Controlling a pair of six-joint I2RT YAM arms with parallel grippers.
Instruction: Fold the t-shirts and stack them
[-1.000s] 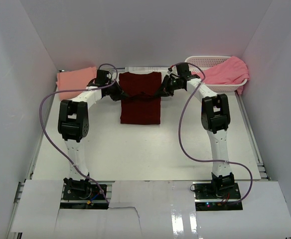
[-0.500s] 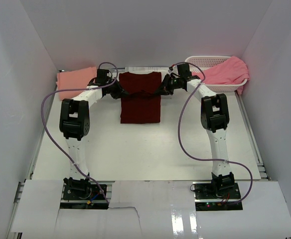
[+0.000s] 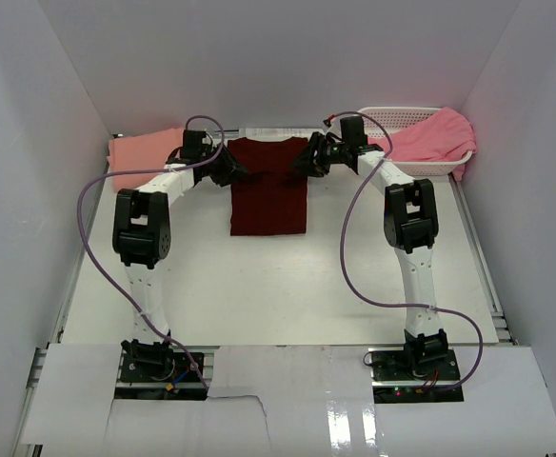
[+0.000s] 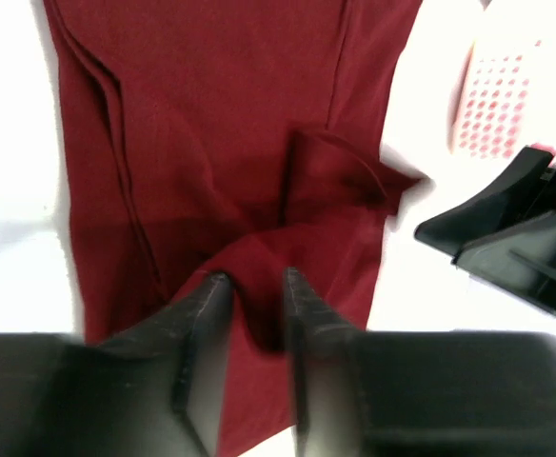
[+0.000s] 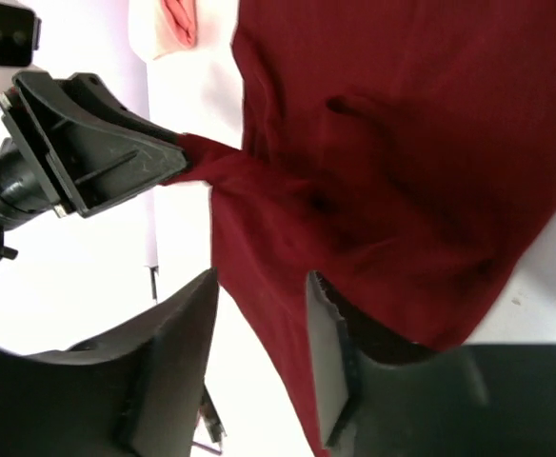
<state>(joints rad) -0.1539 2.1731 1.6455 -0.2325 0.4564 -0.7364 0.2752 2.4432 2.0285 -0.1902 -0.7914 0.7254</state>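
The dark maroon t-shirt (image 3: 268, 195) lies folded into a compact rectangle at the table's far middle. My left gripper (image 3: 232, 169) is at its left edge. In the left wrist view that gripper (image 4: 254, 286) is open, and a raised ridge of maroon cloth (image 4: 211, 143) stands between its parted fingers. My right gripper (image 3: 307, 164) is at the shirt's right edge. It (image 5: 261, 278) is open, with the maroon hem (image 5: 373, 171) running between its fingers. The salmon-peach t-shirt (image 3: 145, 152) lies folded at the far left. The brighter pink t-shirt (image 3: 435, 138) hangs out of the basket.
The white lattice basket (image 3: 387, 116) stands at the far right corner against the wall. White walls close in the table on the left, back and right. Purple cables (image 3: 349, 238) loop off both arms above the table.
Both grippers have gone from shut to open on the maroon shirt's edges. They have shifted a little toward the far wall, and the shirt's upper part now lies flatter.
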